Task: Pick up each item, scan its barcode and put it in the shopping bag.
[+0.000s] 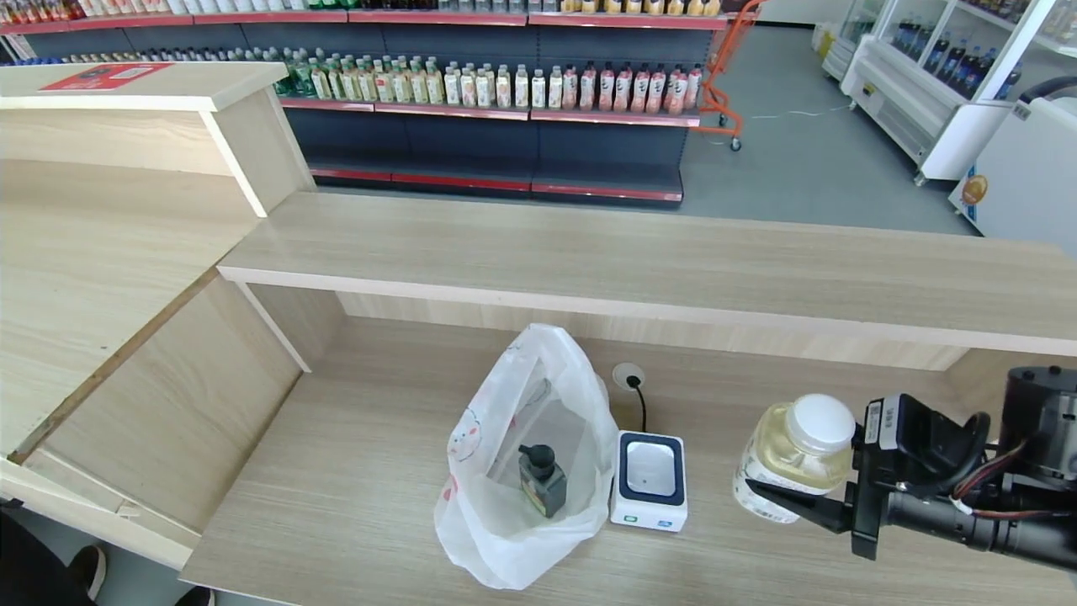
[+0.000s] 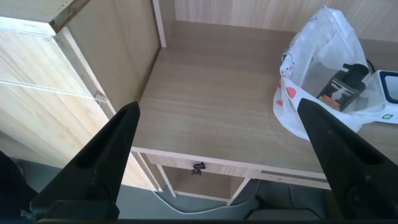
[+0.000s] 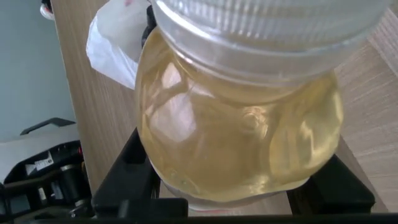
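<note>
Right gripper (image 1: 770,484) clamped on the yellow-liquid bottle (image 1: 799,459), white cap up, near the scanner (image 1: 648,480) on its right. Shopping bag (image 1: 471,438) touches the scanner's left side, dark pump bottle (image 1: 541,481) upright inside. Left gripper (image 2: 219,109) spread wide, well left of the scanner, beyond the bag.

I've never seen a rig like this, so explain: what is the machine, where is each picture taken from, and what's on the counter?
It is a two-armed robot at a shop counter. One picture comes from a camera on its head, looking down; the other two from cameras on its wrists. On the counter stand a white shopping bag holding a dark pump bottle and, beside it, a barcode scanner. The right gripper is shut on a bottle of yellowish liquid, right of the scanner. The left gripper is open and empty.
</note>
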You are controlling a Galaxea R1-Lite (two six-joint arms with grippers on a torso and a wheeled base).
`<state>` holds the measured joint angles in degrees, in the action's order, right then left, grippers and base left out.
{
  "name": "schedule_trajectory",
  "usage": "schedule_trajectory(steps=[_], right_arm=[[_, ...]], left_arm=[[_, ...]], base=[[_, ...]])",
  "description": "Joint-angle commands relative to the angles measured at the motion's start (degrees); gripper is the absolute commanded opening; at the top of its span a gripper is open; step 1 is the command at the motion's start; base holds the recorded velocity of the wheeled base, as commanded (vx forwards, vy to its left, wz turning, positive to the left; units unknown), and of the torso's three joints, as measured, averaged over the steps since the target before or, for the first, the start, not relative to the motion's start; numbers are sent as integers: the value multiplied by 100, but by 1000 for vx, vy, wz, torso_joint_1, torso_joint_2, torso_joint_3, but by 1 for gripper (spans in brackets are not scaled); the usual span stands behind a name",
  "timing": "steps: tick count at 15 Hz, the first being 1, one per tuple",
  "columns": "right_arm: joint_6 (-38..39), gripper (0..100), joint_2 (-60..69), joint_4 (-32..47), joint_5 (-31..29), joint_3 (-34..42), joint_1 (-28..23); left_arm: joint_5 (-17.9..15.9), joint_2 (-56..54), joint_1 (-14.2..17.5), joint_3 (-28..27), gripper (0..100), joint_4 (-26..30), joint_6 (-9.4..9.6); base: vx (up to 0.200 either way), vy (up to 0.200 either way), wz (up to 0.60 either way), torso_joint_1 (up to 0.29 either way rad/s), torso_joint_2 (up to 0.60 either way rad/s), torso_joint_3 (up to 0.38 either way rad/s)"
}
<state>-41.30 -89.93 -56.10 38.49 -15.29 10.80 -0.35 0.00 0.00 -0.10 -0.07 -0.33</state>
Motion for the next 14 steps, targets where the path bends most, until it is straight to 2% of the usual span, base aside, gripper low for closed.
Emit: schedule_trajectory(steps=[1, 6, 9, 14], right_arm=[[-45, 0, -455, -173, 1, -53, -25], [-669, 0, -1941, -1913, 115, -45, -52], [-1064, 0, -2855, -2783, 625, -291, -105], [-1354, 0, -3584, -2924, 1152, -1090, -52]], left_arm=[[0, 0, 0, 1, 100, -1, -2], [0, 0, 0, 1, 100, -1, -2], [0, 0, 0, 1, 100, -1, -2], [0, 0, 0, 1, 100, -1, -2]], base=[[0, 0, 0, 0, 0, 0], [0, 0, 0, 0, 0, 0], [0, 0, 0, 0, 0, 0], [0, 0, 0, 0, 0, 0]])
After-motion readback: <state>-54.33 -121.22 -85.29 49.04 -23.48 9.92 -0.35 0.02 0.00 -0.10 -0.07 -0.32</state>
